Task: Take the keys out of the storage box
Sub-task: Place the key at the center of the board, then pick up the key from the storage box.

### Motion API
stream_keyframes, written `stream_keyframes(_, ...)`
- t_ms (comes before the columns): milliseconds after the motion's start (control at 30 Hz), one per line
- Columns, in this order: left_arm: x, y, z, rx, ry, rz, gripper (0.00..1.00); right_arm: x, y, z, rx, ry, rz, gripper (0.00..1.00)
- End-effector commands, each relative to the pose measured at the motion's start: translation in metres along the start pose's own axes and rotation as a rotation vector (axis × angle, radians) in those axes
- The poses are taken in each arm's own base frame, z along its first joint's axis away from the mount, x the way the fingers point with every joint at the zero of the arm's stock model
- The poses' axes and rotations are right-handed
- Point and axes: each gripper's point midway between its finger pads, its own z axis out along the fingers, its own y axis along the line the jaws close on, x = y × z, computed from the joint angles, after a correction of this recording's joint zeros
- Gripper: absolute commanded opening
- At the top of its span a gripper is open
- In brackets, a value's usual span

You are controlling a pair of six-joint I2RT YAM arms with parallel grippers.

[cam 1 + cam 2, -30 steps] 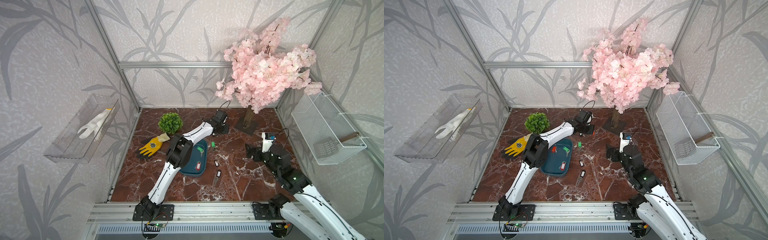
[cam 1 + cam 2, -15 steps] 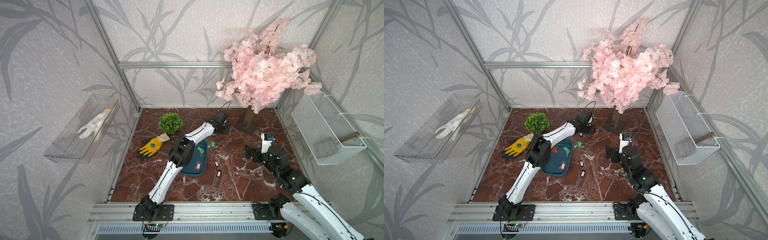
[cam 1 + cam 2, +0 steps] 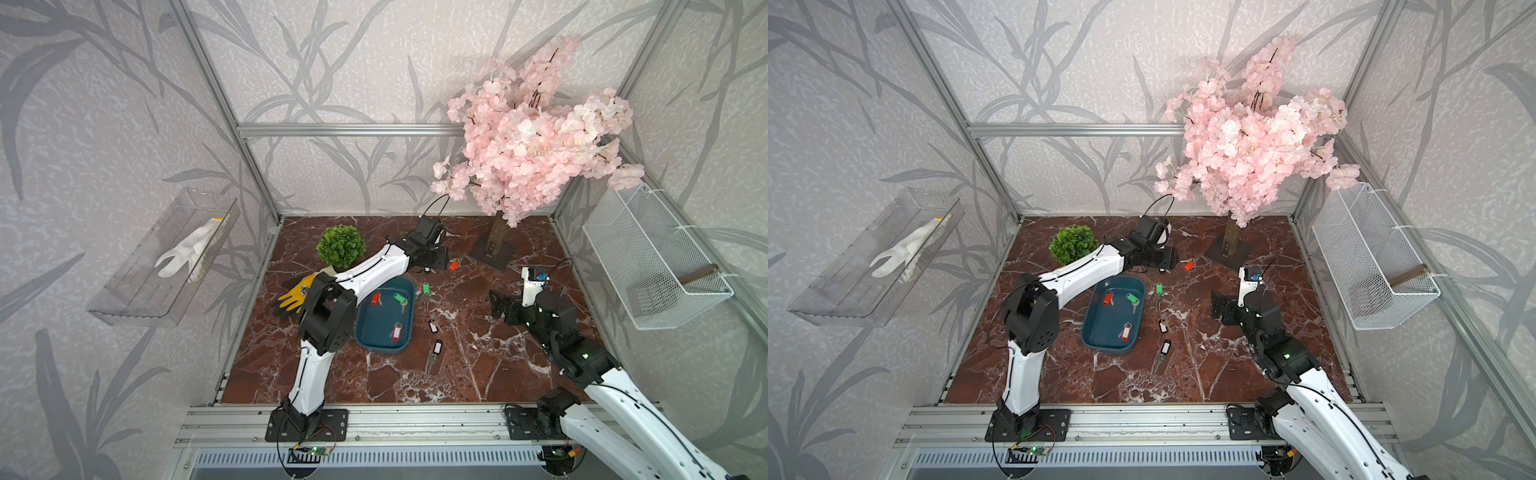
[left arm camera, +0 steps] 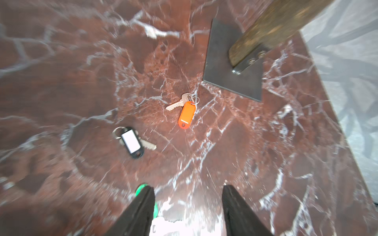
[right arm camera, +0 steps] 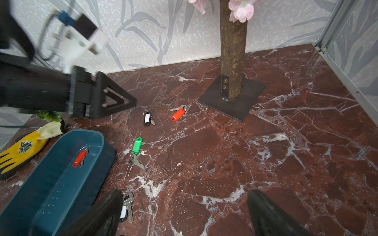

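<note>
On the marble counter [image 3: 498, 374], three keys [image 3: 400, 297] lie in the box [image 3: 374, 332], its far end near the left jaws, parted and empty; the right jaws, wide, hang farther off.

Both top views look steeply down from high at the front onto the whole desk [image 3: 498, 374]. Each wrist camera sits low and close above it; both share the orange-tagged key [image 4: 186, 114] near the tree's base plate [image 5: 245, 108].
</note>
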Motion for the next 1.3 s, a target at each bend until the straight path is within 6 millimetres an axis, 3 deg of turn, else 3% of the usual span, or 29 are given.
stream_keyframes(0,0.003,0.013,-0.034,-0.036,-0.041,0.023,0.57,0.001,0.002,0.005,-0.011,0.0,0.01,0.99)
stream_keyframes(200,0.036,0.044,-0.076,-0.067,-0.025,0.0,0.58,0.002,0.004,0.01,-0.018,0.005,0.01,0.99)
stream_keyframes(500,0.08,0.088,-0.093,-0.07,0.044,0.043,0.57,0.004,0.005,0.016,-0.026,0.015,0.01,0.99)
stream_keyframes(667,0.094,0.098,-0.08,-0.038,0.099,0.1,0.54,0.004,0.005,0.016,-0.024,0.014,0.01,0.99)
stream_keyframes(1033,0.12,0.092,-0.032,0.072,0.247,0.155,0.4,0.004,0.002,0.013,-0.014,0.011,0.019,0.99)
stream_keyframes(1267,0.127,0.089,-0.015,0.119,0.268,0.146,0.35,0.002,0.003,0.013,-0.014,0.009,0.019,0.99)
